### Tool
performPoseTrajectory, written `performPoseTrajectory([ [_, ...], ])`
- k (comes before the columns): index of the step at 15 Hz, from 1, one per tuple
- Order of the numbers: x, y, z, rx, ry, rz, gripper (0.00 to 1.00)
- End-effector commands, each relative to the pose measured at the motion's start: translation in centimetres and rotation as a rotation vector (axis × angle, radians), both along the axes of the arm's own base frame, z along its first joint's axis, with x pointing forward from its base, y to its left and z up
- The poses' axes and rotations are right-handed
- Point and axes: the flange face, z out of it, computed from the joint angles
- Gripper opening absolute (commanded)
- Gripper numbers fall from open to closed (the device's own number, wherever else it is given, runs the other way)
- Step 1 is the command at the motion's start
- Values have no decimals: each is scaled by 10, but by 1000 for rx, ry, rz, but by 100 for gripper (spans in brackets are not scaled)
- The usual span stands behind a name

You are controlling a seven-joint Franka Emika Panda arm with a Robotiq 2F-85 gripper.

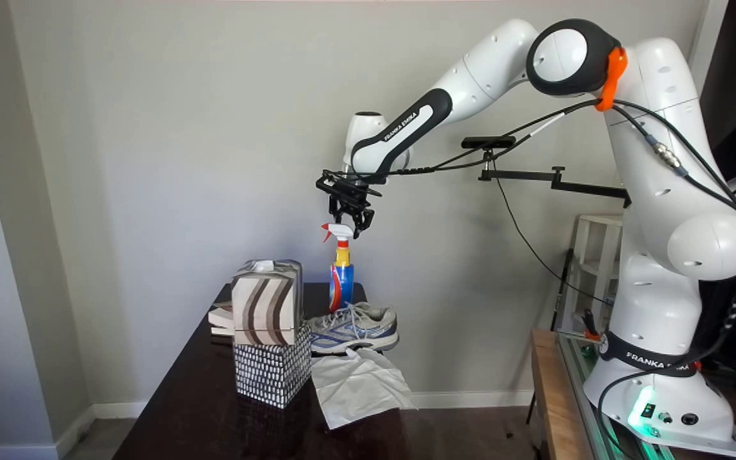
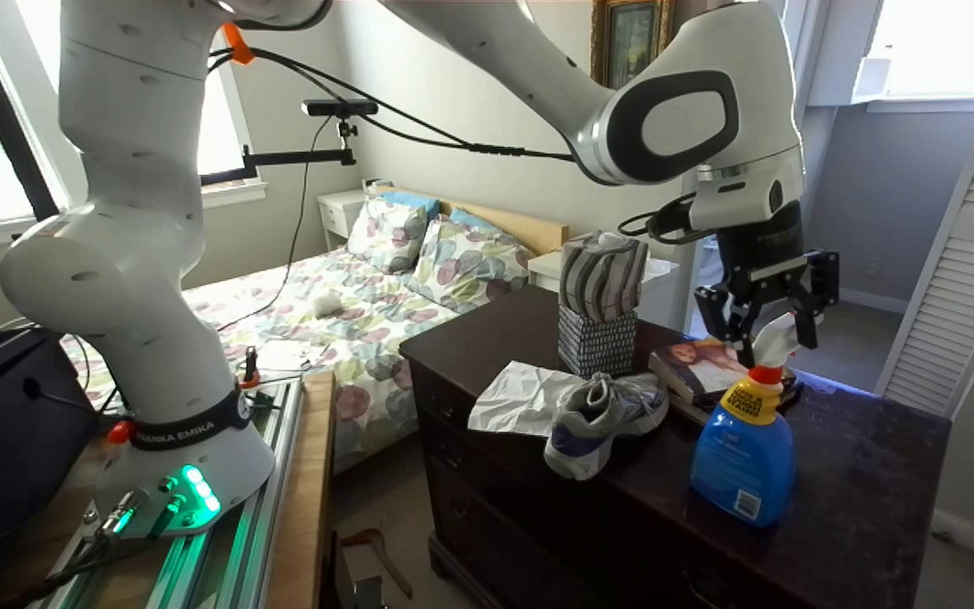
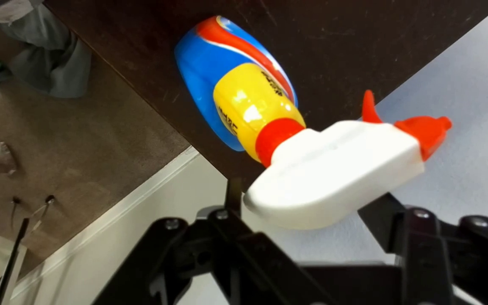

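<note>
Arm stretched out over dark dresser, elbow high, forearm sloping down, gripper pointing downward. Fingers spread, unclenched, either side of white spray head; contact unclear. Spray bottle upright on dresser near edge, shoe and books nearby.

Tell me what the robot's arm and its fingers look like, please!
The arm is white and rounded, with dark patches and white FRANKA EMIKA lettering. Black cables with a silver connector hang along it, and there's an orange strap by the elbow. Green lights glow on its base. Its fingers are black and jointed, with little shiny screws.
</note>
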Motion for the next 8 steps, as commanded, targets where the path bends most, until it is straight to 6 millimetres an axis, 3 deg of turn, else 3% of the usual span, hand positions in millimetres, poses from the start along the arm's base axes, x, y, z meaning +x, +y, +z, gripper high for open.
performPoseTrajectory([
  [1,9,3,-3,10,-18,-1,69],
  [2,9,4,-2,9,-18,5,63],
  [8,11,10,0,-6,-4,80,56],
])
